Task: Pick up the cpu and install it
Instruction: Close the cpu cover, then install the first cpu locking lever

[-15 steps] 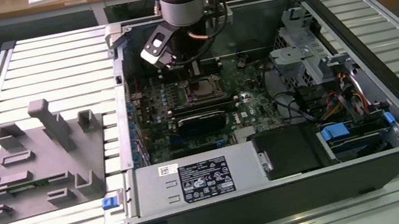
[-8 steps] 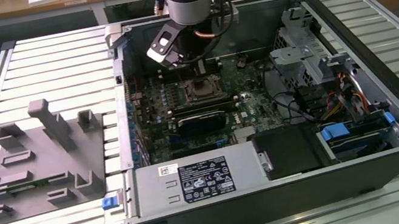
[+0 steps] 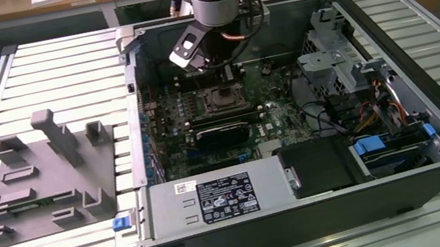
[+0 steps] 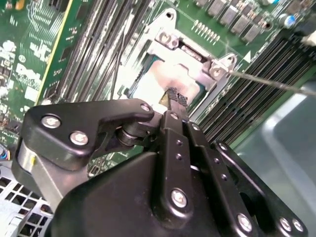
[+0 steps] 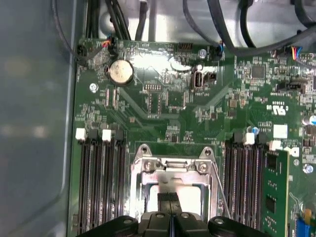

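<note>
The cpu (image 4: 150, 84) lies flat inside the socket's metal frame (image 4: 190, 49) on the green motherboard, its top shiny and pale. In the first wrist view the cpu (image 5: 190, 195) shows on both sides of the fingertips. My gripper (image 4: 176, 97) stands directly over it with its two black fingers pressed together, the tips at or just above the chip's top; whether they touch it I cannot tell. Nothing is held between the fingers. In the exterior view the gripper (image 3: 228, 74) hangs inside the open computer case (image 3: 438, 126), just above the socket (image 3: 220, 99).
Dark memory slots (image 5: 98, 182) flank the socket on both sides, and a thin metal lever (image 4: 271, 84) juts out beside the frame. Cables and a drive cage (image 3: 333, 69) fill the case toward the exterior view's right. A grey plastic tray (image 3: 39, 176) with upright blocks sits outside the case.
</note>
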Tool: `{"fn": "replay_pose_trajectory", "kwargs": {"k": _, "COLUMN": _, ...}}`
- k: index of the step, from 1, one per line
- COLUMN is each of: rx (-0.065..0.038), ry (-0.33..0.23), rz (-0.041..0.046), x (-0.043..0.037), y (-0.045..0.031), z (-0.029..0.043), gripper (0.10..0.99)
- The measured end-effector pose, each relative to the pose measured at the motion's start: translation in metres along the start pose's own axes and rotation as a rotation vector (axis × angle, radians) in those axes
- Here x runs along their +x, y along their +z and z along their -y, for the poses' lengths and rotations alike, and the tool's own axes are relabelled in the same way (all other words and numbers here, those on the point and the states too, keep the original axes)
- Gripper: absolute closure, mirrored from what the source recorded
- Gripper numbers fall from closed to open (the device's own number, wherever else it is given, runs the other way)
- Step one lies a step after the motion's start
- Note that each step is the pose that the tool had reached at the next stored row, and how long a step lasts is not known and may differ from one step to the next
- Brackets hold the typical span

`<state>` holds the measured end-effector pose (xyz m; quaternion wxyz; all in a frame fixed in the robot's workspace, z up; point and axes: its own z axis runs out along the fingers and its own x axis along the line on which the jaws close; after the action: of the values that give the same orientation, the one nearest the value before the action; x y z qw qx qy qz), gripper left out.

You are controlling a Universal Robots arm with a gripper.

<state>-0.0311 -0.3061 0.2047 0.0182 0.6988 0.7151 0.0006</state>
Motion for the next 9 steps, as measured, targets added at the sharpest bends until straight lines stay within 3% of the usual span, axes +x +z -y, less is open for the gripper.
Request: {"fn": "replay_pose_trajectory", "kwargs": {"k": 9, "rx": 0.000, "ry": 0.000, "rz": 0.0001, "x": 0.0000, "y": -0.0007, "z": -0.0013, "gripper": 0.980}}
